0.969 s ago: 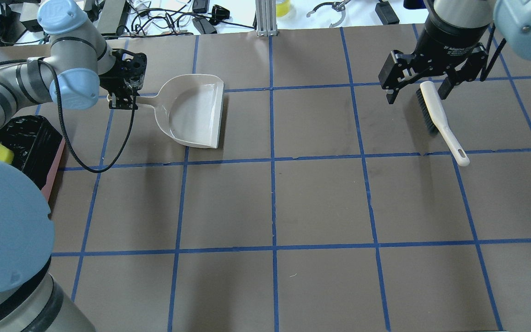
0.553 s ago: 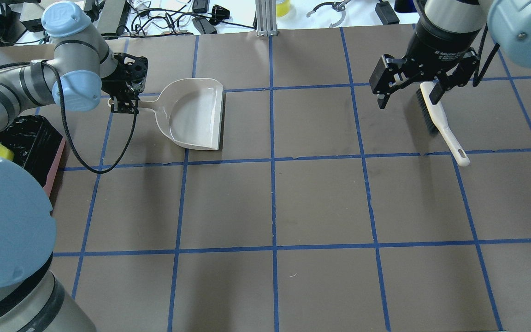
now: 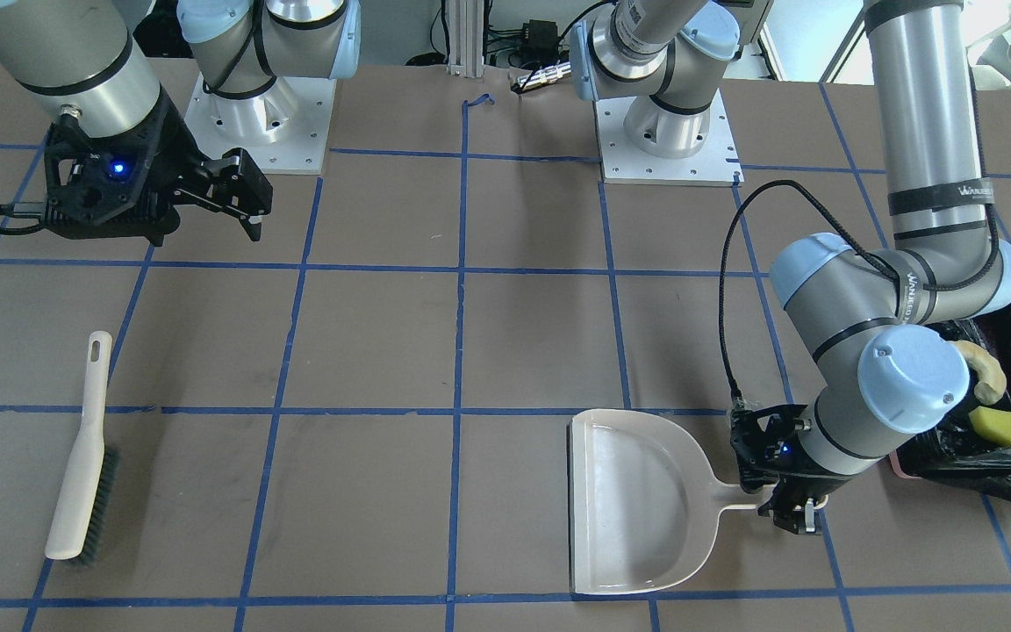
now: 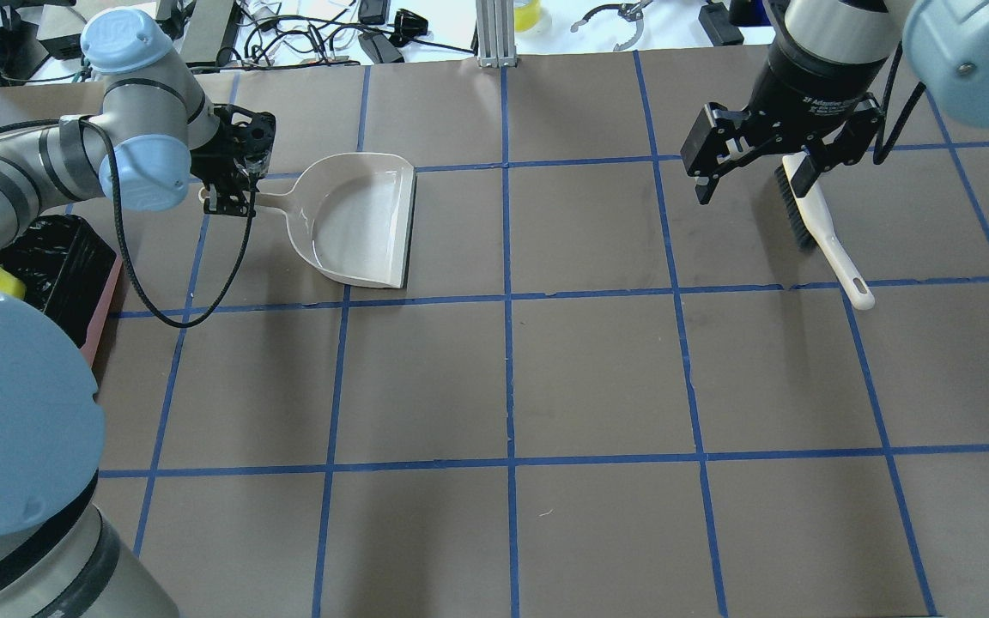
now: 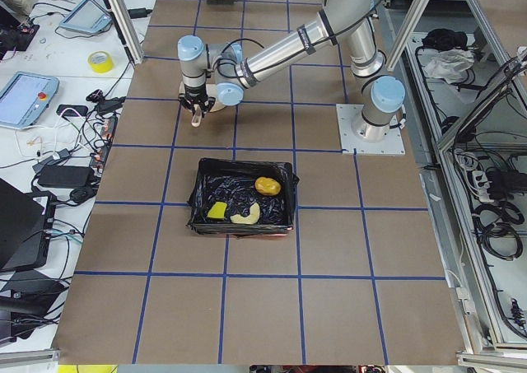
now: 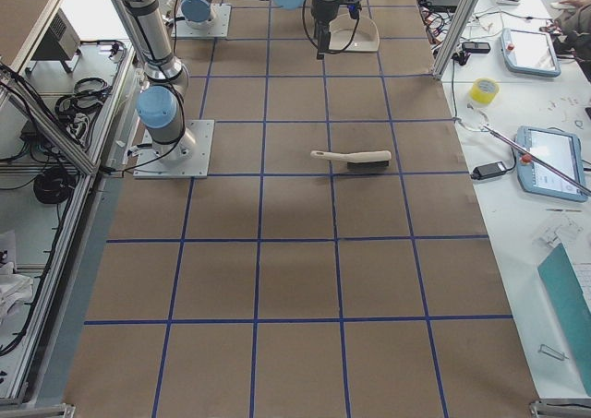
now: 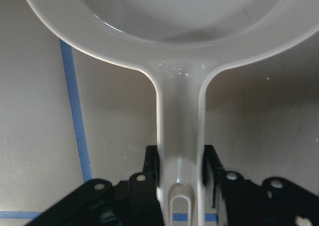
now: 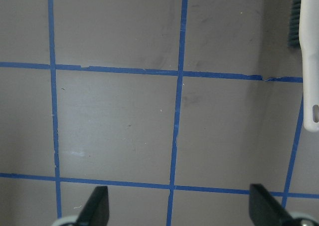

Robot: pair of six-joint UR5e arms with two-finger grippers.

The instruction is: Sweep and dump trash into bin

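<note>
My left gripper [image 4: 228,202] is shut on the handle of the pale grey-white dustpan [image 4: 357,219], which rests empty on the table. In the left wrist view the fingers [image 7: 152,166] clamp both sides of the handle. The pink bin [image 5: 247,234] with its black liner holds the trash: an amber-orange blob [image 5: 265,185], a cream crescent [image 5: 245,217] and a yellow wedge [image 5: 216,211]. The bin's pink side [image 4: 104,318] lies close beside the left arm. My right gripper [image 4: 752,184] is open and empty, raised above the table by the brush's head.
A cream hand brush [image 4: 821,227] with dark bristles lies flat on the table at the right; it also shows in the front view [image 3: 80,474]. Blue tape lines grid the brown table. Cables and gear crowd the far edge [image 4: 374,34].
My right gripper has drifted left and toward the near edge, away from the brush, still open. My left gripper has shifted the dustpan slightly and turned it a little.
</note>
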